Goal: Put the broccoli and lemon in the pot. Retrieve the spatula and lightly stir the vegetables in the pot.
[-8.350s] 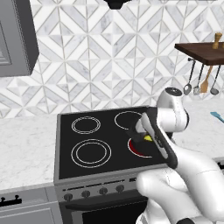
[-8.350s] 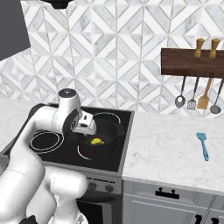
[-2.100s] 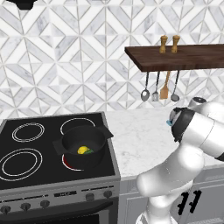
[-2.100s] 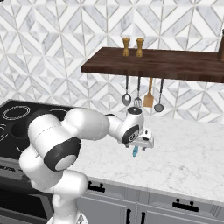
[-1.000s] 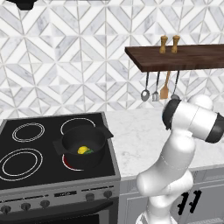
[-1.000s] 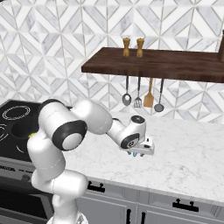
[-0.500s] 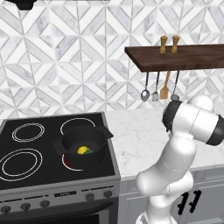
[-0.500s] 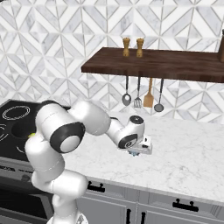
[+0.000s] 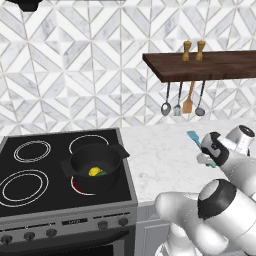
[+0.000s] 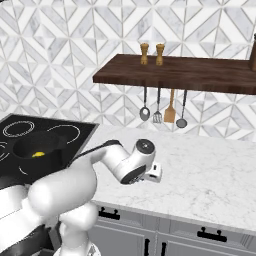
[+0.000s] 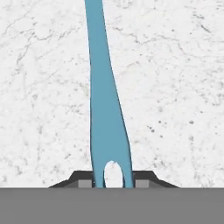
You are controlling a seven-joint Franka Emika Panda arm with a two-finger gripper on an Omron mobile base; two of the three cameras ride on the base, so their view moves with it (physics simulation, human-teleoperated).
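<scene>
White marble counter (image 9: 160,160) with a black stovetop (image 9: 30,175) at 9 o'clock; a black pot (image 9: 95,167) sits on its front-right burner. A teal spatula (image 11: 105,109) is held in my gripper just above the marble.

Teal spatula (image 11: 104,105) held just above marble counter, lemon (image 9: 94,171) and broccoli (image 9: 101,173) inside black pot (image 9: 95,169)

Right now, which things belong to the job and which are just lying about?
Job: pot holding lemon and broccoli; spatula clamped between the fingers.
Lying about: hanging ladles, wooden spatula, shakers on shelf.
</scene>
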